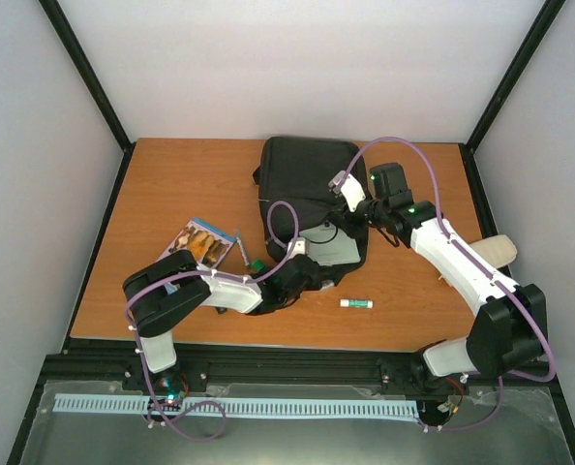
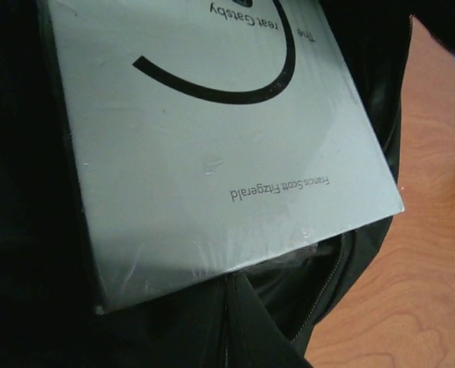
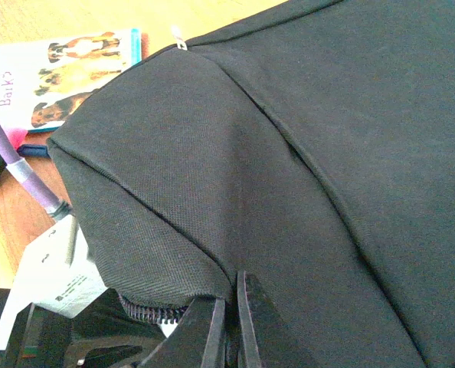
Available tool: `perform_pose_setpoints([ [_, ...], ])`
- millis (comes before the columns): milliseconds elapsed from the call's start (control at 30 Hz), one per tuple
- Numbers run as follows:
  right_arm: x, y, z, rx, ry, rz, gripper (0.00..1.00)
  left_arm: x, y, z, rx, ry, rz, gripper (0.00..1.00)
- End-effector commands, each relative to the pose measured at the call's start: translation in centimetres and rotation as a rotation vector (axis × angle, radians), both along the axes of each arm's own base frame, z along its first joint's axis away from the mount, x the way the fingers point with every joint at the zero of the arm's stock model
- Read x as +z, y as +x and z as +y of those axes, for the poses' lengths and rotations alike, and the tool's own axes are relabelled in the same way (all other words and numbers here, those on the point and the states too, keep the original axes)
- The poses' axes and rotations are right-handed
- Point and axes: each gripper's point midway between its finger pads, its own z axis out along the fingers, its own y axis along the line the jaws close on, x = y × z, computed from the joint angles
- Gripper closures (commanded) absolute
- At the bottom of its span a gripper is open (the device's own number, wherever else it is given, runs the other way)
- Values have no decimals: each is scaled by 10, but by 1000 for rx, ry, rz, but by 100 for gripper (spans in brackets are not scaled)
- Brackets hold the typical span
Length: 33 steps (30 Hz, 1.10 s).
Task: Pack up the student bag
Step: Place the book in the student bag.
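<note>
1. The right claw [image 3: 231, 297] is pinching the black fabric of the student bag [image 3: 327, 153]. Its two fingers are pressing together on the edge of a raised flap, just above a line of zipper teeth.
2. The student bag is lying on the table [image 1: 171, 184]. It is spreading out beneath and beyond the right claw toward the far side, and its open end is pointing at the left claw [image 1: 310, 275].
3. The left claw is sitting at that near end of the bag with its fingers together. They are showing at the bottom of its own camera's view, but whether they are gripping anything cannot be told.
4. Directly ahead of the left claw, a pale copy of The Great Gatsby [image 2: 212, 138] is lying cover-up in the bag's mouth. It is wrapped in clear film, and its near corner is sticking out past the zipper edge.
5. Off to the left of the left claw, a dog picture book [image 1: 205, 242] is lying flat on the table, apart from the bag.
6. To the right of the left claw and nearer the arm bases, a small white tube [image 1: 356, 303] is lying alone on the wood.
7. A purple cable [image 3: 21, 165] is crossing the view to the left of the right claw.
</note>
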Motion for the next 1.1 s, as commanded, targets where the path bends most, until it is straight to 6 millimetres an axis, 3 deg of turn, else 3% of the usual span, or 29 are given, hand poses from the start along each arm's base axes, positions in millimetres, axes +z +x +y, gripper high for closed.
perform_pose_setpoints([
  [0,24,-2,10,44,82,-36,97,27,34,-2,108,-94,-89,99],
  [233,22,-2,12,48,88,-24,97,18,65,-2,165,-132,-112,99],
  [433,22,-3,13,53,96,-15,97,27,90,4,225,-152,-167,99],
  [600,22,-4,14,56,101,-11,97,34,105,-7,238,-184,-205,99],
  [867,16,2,10,34,87,-8,97,46,114,-25,212,-241,-250,99],
  [1067,14,9,3,0,74,-16,97,56,100,-23,152,-253,-243,99],
])
